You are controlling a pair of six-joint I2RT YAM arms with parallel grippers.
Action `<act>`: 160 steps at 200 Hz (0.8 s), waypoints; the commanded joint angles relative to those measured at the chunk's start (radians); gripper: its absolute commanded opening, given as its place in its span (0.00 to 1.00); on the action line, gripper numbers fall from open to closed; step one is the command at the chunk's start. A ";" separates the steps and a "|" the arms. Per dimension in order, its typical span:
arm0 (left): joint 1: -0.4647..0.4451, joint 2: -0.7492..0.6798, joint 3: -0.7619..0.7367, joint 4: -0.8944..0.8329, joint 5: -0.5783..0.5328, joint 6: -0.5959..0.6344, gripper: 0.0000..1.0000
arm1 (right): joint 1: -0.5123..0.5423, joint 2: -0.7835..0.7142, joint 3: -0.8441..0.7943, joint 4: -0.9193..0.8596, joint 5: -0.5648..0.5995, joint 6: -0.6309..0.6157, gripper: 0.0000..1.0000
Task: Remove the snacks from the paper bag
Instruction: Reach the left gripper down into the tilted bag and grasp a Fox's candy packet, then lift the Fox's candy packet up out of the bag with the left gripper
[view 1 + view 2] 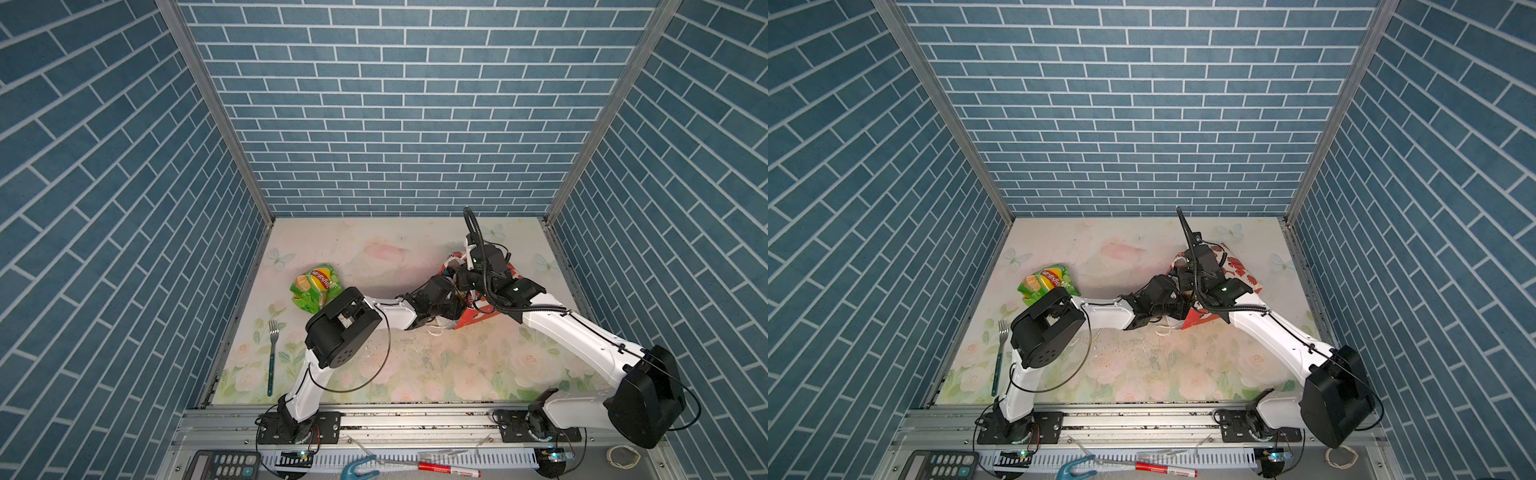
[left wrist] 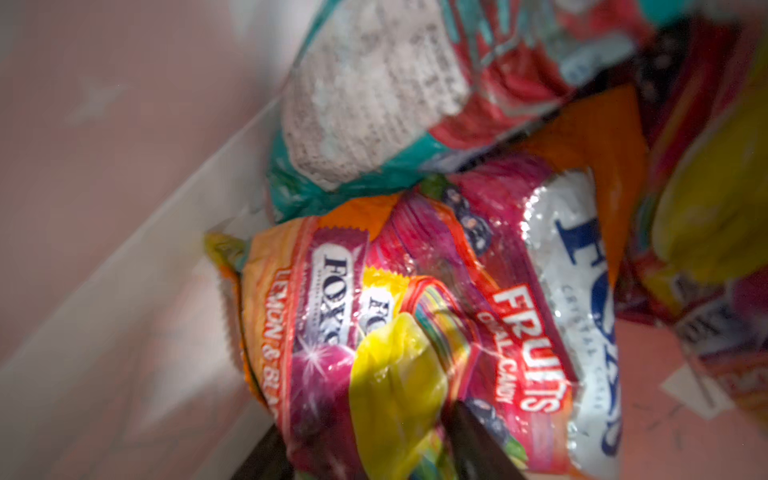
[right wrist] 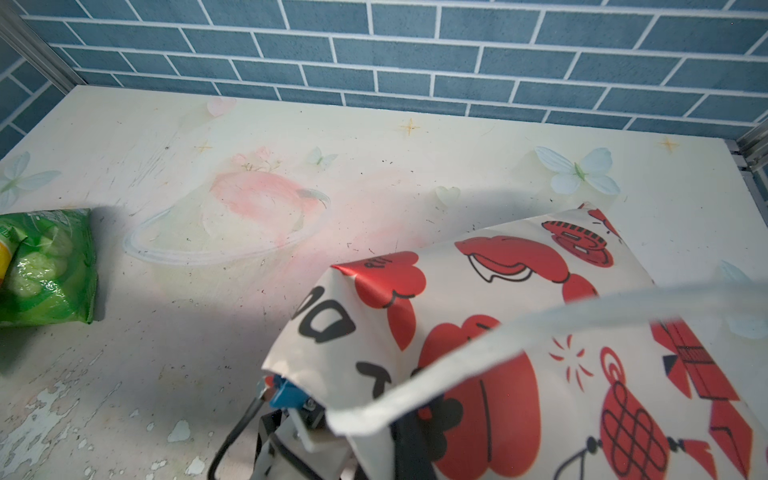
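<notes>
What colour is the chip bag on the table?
The chip bag is green; clearest in a top view.

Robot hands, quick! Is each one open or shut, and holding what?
Left gripper: jaws either side of the orange FOX'S packet; a firm grip cannot be told.
Right gripper: shut on the paper bag at its rim.

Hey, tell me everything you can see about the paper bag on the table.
The paper bag is white, slightly shiny paper with red cartoon prints, black lettering and a white handle. It seems tipped onto its side on the table, right of the middle in both top views, creased, mouth open. The right pincer pinches its upper rim; the left pincer is inside, among candy packets and a teal packet.
</notes>
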State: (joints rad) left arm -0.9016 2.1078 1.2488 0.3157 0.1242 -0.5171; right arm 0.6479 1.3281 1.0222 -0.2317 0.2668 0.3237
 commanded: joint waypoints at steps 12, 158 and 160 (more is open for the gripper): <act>0.008 0.037 0.003 -0.021 0.001 -0.006 0.29 | 0.002 -0.021 0.009 0.033 0.024 0.062 0.00; 0.009 -0.228 -0.162 0.007 -0.097 0.085 0.00 | 0.002 -0.046 -0.003 -0.001 0.072 0.067 0.00; 0.009 -0.232 -0.164 0.007 -0.098 0.085 0.00 | 0.002 -0.046 -0.003 -0.001 0.073 0.067 0.00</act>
State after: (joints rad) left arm -0.9009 1.9373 1.1038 0.3111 0.0513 -0.4587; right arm 0.6479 1.3216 1.0218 -0.2317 0.3027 0.3397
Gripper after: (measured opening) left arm 0.115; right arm 0.048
